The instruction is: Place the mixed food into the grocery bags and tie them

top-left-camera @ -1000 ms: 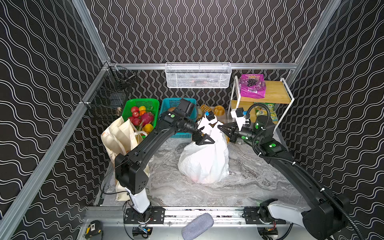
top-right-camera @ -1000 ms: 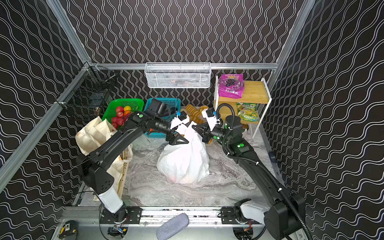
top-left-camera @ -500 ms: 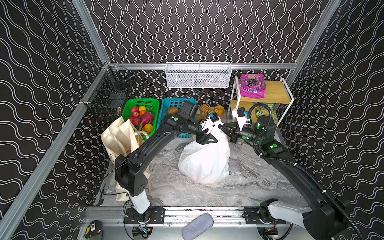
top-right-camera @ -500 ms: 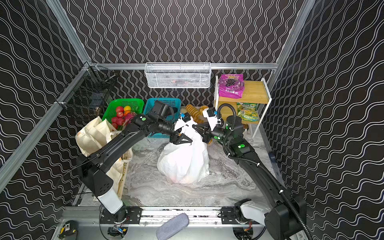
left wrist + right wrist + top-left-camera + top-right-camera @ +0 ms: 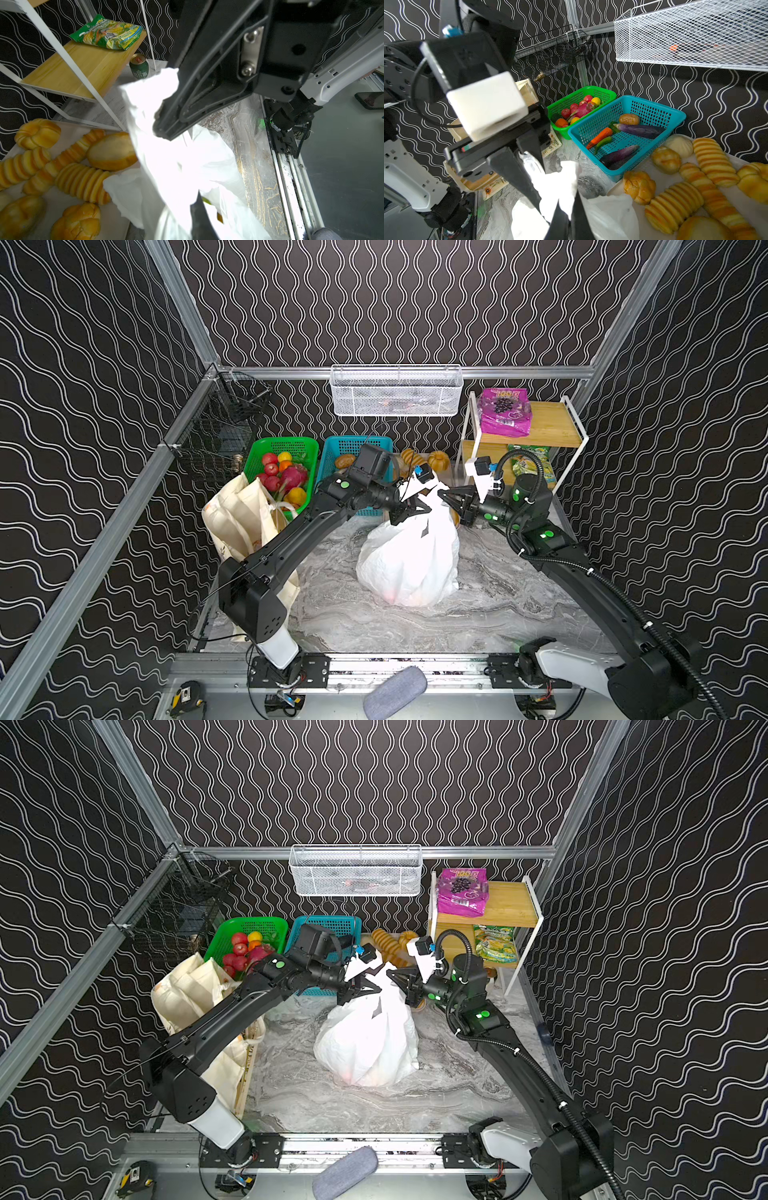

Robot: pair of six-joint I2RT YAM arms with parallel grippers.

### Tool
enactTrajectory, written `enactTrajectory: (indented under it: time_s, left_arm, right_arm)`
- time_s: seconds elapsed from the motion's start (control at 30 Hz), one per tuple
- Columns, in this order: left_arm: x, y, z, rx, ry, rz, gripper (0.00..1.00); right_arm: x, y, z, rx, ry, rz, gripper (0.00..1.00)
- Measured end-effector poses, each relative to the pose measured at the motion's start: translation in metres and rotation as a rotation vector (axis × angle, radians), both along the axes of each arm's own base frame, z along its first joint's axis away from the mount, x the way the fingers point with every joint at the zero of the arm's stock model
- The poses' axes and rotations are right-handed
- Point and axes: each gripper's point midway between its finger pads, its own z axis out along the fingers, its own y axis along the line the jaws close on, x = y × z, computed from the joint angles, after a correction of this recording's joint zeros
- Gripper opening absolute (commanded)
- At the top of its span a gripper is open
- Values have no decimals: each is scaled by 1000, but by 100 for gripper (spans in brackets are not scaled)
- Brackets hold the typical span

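As right pincer [image 5: 445, 495] pinches the plastic bag [image 5: 409, 568], left pincer [image 5: 420, 509] clamps it

Bulging white plastic bag [image 5: 409, 568] upright mid-table, top gathered; canvas tote [image 5: 237, 514] left

Left hand [image 5: 419, 508] and right hand [image 5: 446, 494] pinch the raised top of the white plastic bag [image 5: 409, 564].
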Motion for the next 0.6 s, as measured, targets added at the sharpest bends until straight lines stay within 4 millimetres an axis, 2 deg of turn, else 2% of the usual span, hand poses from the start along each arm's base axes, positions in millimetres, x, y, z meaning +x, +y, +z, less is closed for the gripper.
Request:
enactTrajectory:
  time_s: [0.17,0.37,0.43,0.6]
  left_arm:
    - [-5,-2,3,-8,17,-33,0]
    - [-15,-1,14,-37,-14,-83,0]
    - [-14,2,15,-30,-35,-75,0]
    - [-12,10,4,26,-52,-46,0]
  right_arm:
    - [3,-3,6,9,-31,-30,0]
    - [19,5,-3,-3,39,-10,0]
    - [22,11,-9,-10,72,29,0]
    - [23,27,-37,-27,191,161,0]
